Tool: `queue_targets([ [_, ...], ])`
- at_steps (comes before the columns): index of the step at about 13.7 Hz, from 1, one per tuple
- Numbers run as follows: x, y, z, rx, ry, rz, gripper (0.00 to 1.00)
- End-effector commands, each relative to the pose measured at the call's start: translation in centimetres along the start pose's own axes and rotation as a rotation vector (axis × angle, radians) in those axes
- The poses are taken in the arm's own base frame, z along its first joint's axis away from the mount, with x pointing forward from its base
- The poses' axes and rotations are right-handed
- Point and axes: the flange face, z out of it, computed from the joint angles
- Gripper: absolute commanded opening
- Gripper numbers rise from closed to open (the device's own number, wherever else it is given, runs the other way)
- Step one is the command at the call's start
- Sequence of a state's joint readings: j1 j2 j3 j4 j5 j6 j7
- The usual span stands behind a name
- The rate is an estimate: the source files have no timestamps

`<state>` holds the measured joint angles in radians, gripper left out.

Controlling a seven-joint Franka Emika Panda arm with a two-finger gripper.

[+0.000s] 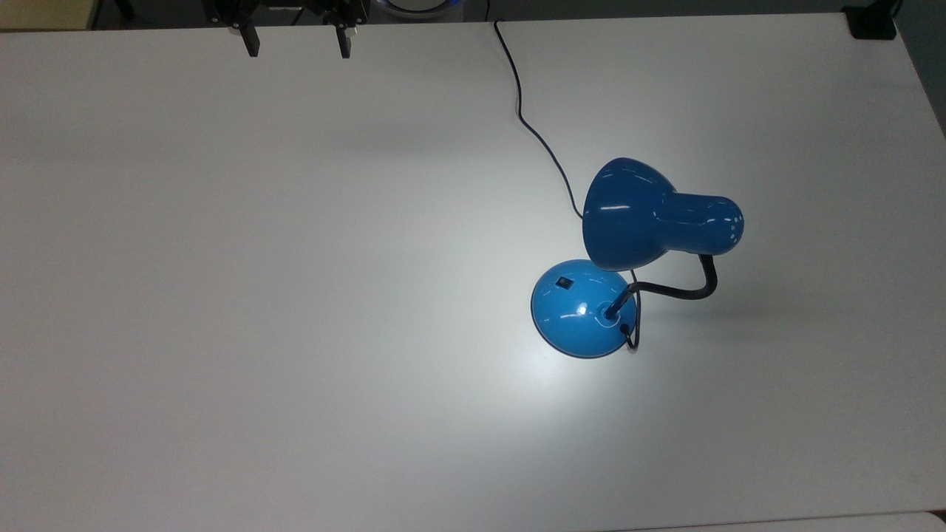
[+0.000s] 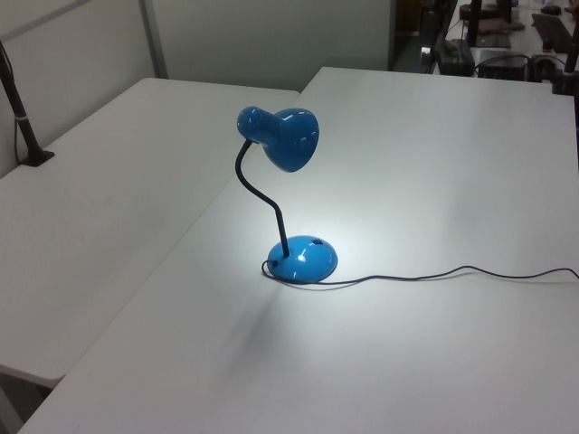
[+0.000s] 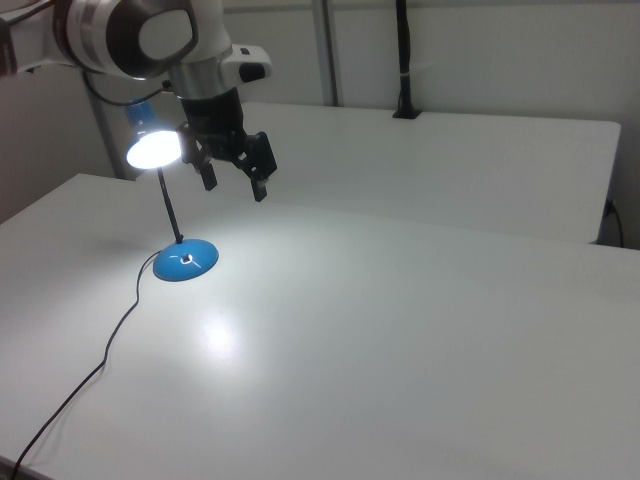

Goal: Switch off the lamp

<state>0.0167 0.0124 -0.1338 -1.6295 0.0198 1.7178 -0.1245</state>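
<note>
We see the blue desk lamp (image 1: 635, 266) standing lit on the white desk (image 1: 295, 295), toward the top view's right, its bell shade (image 1: 628, 214) throwing a bright pool onto the surface beside the domed base (image 1: 580, 310). The small black switch (image 1: 565, 281) sits on the base's upper slope, on the side facing the top view's upper left, just clear of the shade's rim. Our end effector (image 1: 299, 41) hangs well apart from the lamp at the top view's upper edge, its two fingers spread wide with nothing between them.

The main risk, as we judge it, is the shade. It overhangs the base close to the switch, so a straight descent could clip the shade or the black gooseneck (image 1: 680, 288) and swing or topple the lamp. With the fingers this far apart, one could catch the shade while the other reaches for the switch; closing them first would give us a single narrower tip.

The base is glossy and rounded. A push that lands off the switch may skid down the dome and shove the whole lamp across the desk instead of tripping the rocker.

The thin cord (image 1: 532, 125) trails from the base toward the top view's upper edge, across the likely approach path, and dragging it would tug the lamp.
</note>
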Motion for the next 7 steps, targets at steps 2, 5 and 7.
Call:
queue_targets([
  [2,-0.43,-0.33,-0.49,0.02,-0.016,0.022,1.0],
  [5,-0.53,-0.24,-0.59,0.02,-0.014,0.023,1.0],
  [7,-0.62,-0.16,-0.7,0.02,-0.012,0.006,1.0],
])
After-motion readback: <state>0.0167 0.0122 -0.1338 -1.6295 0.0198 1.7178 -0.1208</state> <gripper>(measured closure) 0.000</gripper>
